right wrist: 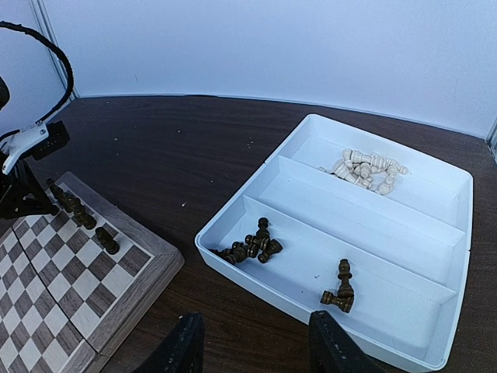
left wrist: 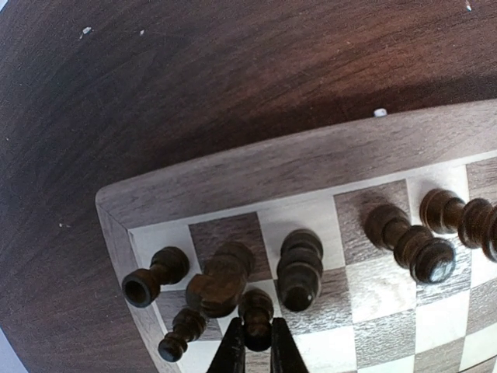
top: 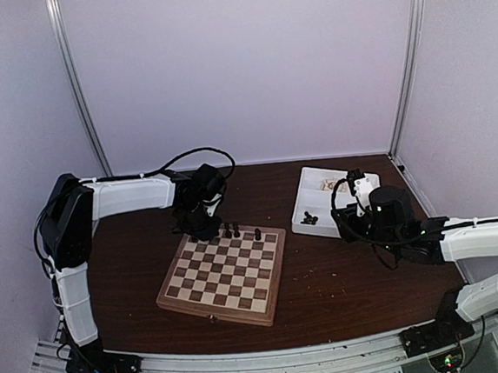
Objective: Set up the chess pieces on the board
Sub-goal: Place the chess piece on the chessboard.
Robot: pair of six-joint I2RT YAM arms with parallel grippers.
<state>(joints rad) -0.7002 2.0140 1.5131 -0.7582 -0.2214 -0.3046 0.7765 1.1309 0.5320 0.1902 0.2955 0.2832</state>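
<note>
Left tool (left wrist: pixel 258 353): jaws closed on one dark chess piece (left wrist: pixel 256 311), its long axis upright, over the second row at the far-left corner of the board (left wrist: pixel 272 167), just beside the back-row pieces (left wrist: pixel 299 268). Right tool (right wrist: pixel 256 350): half open and empty, off the board's right side at the white tray (right wrist: pixel 435 233). It is the nearer arm to the loose dark pieces (right wrist: pixel 252 247) lying there.

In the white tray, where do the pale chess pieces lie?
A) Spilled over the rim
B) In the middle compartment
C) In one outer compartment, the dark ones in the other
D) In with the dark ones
C: the pale pieces are heaped in one outer compartment of the tray, the dark pieces in the opposite outer one.
</note>
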